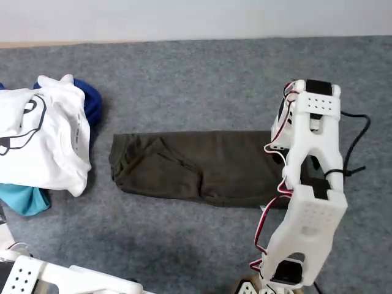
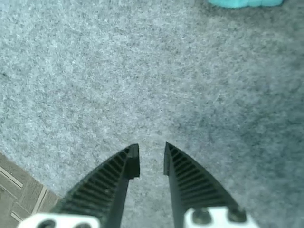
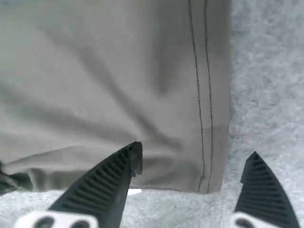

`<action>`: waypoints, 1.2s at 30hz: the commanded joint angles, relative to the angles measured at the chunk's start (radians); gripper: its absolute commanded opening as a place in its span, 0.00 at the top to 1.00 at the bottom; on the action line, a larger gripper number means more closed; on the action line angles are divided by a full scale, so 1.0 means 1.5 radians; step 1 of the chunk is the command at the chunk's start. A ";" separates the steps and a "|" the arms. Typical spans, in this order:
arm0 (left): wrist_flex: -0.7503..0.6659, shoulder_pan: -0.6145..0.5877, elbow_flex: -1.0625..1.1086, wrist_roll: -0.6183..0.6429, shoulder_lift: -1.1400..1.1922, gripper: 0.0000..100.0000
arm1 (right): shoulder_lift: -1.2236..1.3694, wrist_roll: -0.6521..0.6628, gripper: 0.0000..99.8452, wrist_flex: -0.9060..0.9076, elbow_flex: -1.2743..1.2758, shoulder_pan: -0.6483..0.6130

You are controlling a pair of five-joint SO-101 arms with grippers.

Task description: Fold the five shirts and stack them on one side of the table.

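My right gripper (image 3: pixel 195 149) is spread wide over the hemmed end of the folded olive shirt (image 1: pixel 196 166), which lies mid-table, and it holds nothing. My left gripper (image 2: pixel 152 145) hangs barely parted above bare grey mat (image 2: pixel 95 71) — a white shirt (image 1: pixel 43 135) tops the pile (image 1: pixel 24 199) nearby.

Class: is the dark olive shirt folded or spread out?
Folded lengthwise: the dark olive shirt lies as a narrow band, no sleeves spread.

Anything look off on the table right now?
At the left edge a white shirt lies crumpled over a blue shirt and a teal shirt, not a neat stack. The dark shirt is folded long but wrinkled.
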 commanded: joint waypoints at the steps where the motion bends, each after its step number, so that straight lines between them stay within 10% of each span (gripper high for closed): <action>1: 0.001 0.003 -0.004 -0.019 -0.009 0.90 | 0.015 -0.006 0.66 -0.026 -0.005 0.002; 14: 0.001 0.003 -0.004 -0.025 -0.009 0.90 | 0.129 0.000 0.70 -0.073 -0.007 0.003; 22: 0.001 0.003 -0.004 -0.025 -0.009 0.90 | 0.130 0.037 0.97 -0.069 -0.008 0.005; 36: 0.001 0.003 -0.005 -0.025 -0.009 0.90 | 0.001 0.153 0.99 -0.061 -0.007 0.104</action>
